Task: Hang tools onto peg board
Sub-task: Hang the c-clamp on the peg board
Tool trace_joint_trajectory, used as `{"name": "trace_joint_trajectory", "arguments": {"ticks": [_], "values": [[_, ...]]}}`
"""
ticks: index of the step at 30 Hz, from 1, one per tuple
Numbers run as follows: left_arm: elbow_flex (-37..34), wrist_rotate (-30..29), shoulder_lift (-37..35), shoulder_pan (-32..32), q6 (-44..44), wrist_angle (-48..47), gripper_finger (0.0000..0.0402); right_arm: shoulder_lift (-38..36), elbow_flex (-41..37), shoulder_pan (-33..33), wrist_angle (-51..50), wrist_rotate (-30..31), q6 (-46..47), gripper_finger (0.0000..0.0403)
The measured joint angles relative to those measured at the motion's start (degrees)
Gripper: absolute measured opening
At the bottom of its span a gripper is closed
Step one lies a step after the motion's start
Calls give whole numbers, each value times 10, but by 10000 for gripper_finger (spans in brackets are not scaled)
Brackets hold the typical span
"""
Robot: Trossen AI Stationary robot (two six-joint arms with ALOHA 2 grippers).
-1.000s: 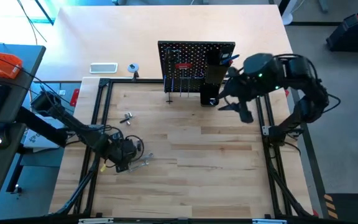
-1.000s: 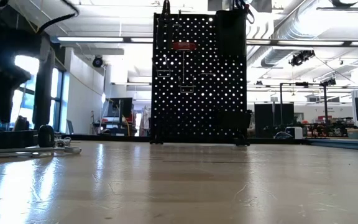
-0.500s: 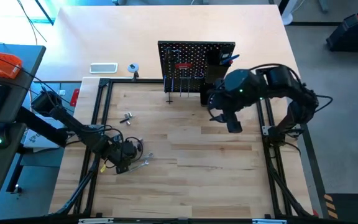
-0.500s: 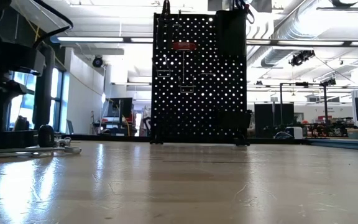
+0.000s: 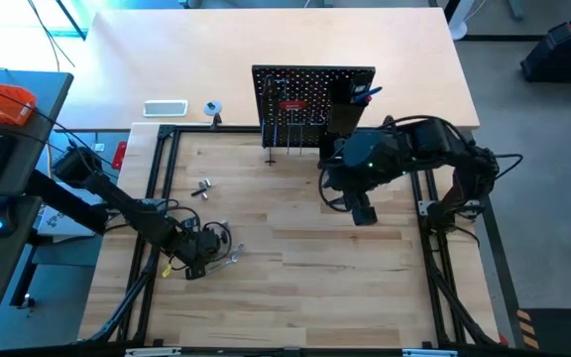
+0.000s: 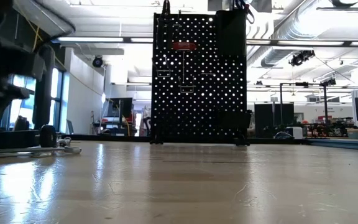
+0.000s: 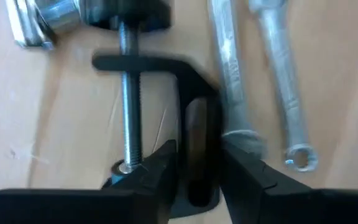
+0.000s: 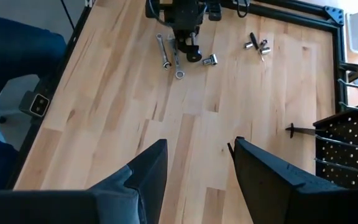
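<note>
A black C-clamp [image 7: 142, 62] lies flat on the table at the near left, its screw [image 7: 128, 112] alongside. My left gripper [image 7: 199, 165] is down on it, partly open around its back bar; in the high view this gripper [image 5: 198, 248] is by the left rail. Two silver wrenches [image 7: 232, 81] lie right beside the clamp. The peg board [image 5: 313, 94] stands upright at the far middle, with a red-handled tool [image 5: 289, 103] hanging on it. My right gripper [image 5: 358, 210] hovers open in front of the board, with nothing between its fingers. My left gripper has the C-clamp's straight back bar [image 7: 197, 124] between its two fingers, one on each long side. The fingers come from above and lie across the bar. The clamp rests flat on the table, its screw beside one finger [image 7: 163, 165].
A small black-and-silver piece [image 5: 203, 188] lies on the table far of the left gripper. A shiny socket-like part [image 7: 48, 18] sits by the clamp's screw end. Black frame rails [image 5: 162, 178] border the wooden top. The table's middle [image 5: 305, 258] is bare wood.
My right gripper has moved away from the peg board's right side, toward the table's left and near edges, still open. In the low view my left gripper has come down lower over the tools at the near left.
</note>
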Motion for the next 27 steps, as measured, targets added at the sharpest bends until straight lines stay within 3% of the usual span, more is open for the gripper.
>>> {"name": "trace_joint_trajectory", "arguments": {"ticks": [5,10,14,19,27], "values": [[0,-5,3,0,9,10,142,0,0,13,0,20,21,177],[1,-9,20,1,8,9,147,0,0,27,-2,44,28,177],[3,-3,46,7,9,10,126,0,0,36,-2,62,38,177],[3,0,55,9,22,10,72,0,0,41,-6,71,50,177],[6,-10,40,9,28,9,71,0,0,52,-9,92,59,177]]}}
